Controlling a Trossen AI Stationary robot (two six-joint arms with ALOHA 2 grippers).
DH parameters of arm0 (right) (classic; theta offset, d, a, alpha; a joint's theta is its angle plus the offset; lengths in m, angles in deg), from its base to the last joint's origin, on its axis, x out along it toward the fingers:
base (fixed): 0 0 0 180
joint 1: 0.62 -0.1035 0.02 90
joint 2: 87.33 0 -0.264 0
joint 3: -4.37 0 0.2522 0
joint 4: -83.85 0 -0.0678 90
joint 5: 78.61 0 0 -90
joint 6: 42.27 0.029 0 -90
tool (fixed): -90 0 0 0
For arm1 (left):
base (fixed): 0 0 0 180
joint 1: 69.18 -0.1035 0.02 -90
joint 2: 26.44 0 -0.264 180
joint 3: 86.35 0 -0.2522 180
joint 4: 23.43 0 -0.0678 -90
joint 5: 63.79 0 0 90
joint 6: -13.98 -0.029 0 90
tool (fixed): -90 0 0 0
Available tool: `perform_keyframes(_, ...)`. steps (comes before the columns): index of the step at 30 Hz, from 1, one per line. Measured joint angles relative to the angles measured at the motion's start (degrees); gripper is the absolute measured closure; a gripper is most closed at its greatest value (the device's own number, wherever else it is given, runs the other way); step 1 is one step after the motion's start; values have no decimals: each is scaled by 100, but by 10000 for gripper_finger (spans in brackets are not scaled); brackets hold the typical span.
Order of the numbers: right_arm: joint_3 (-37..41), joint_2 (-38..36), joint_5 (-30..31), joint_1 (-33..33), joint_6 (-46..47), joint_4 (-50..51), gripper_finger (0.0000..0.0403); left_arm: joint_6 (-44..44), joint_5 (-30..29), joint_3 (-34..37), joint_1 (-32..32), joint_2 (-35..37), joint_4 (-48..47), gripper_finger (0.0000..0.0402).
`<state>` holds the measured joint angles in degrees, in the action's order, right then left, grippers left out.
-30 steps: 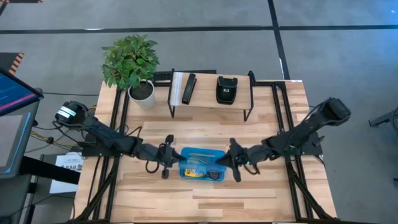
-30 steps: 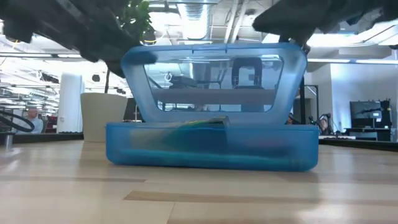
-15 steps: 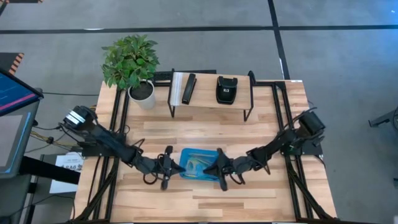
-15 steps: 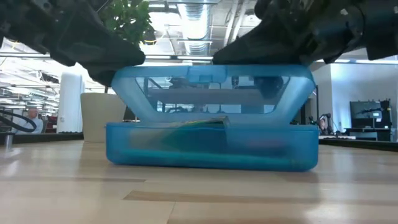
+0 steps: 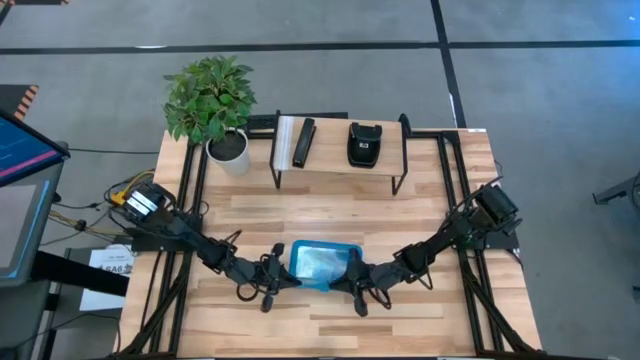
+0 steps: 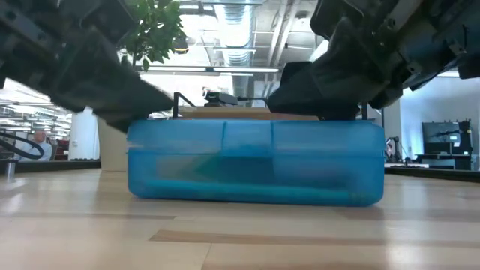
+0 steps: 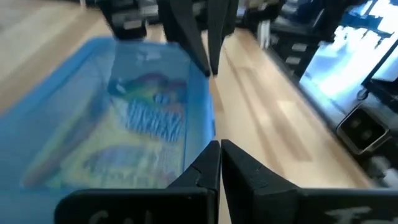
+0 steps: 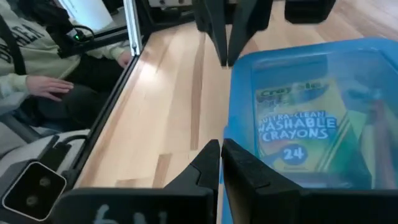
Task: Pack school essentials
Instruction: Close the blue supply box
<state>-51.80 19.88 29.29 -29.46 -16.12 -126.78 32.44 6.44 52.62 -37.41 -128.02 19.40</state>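
The blue translucent plastic box point(image 5: 322, 265) stands mid-table with its lid down flat. Through the lid show the school essentials, among them the yellow-green crayon box point(image 8: 292, 124) and other stationery point(image 7: 146, 115). My left gripper point(image 5: 284, 276) is shut at the lid's near left corner. My right gripper point(image 5: 347, 284) is slightly open at the lid's near right corner. In the low view both arms hang dark over the box top point(image 6: 251, 131). My left gripper lays its shut fingertips point(image 7: 211, 158) on the lid's near left corner point(image 7: 202, 134), slanting down from the table's left. The lid lies flat on the box. My right gripper lays its slightly open fingertips point(image 8: 214, 158) at the lid's near right corner point(image 8: 239, 134), slanting down from the table's right.
At the far side a black-framed shelf point(image 5: 340, 165) carries a white pad, a black bar point(image 5: 304, 142) and a black hole punch. A potted plant point(image 5: 210, 98) stands far left. Beyond the table's edge a person's hand point(image 8: 43, 87) rests.
Both grippers have sunk and come toward the table's near edge, closing in over the box. The lid, which stood nearly upright behind the box, has swung down and now lies shut on it; the box's base has stayed in place.
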Motion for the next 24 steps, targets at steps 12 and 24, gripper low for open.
perform_keyframes(12,-31,-35,87,12,319,1011,360,426,-15,-15,-33,-337,94,400)
perform_keyframes(24,-3,-240,-265,205,464,1675,360,173,392,-118,-264,-353,451,400)
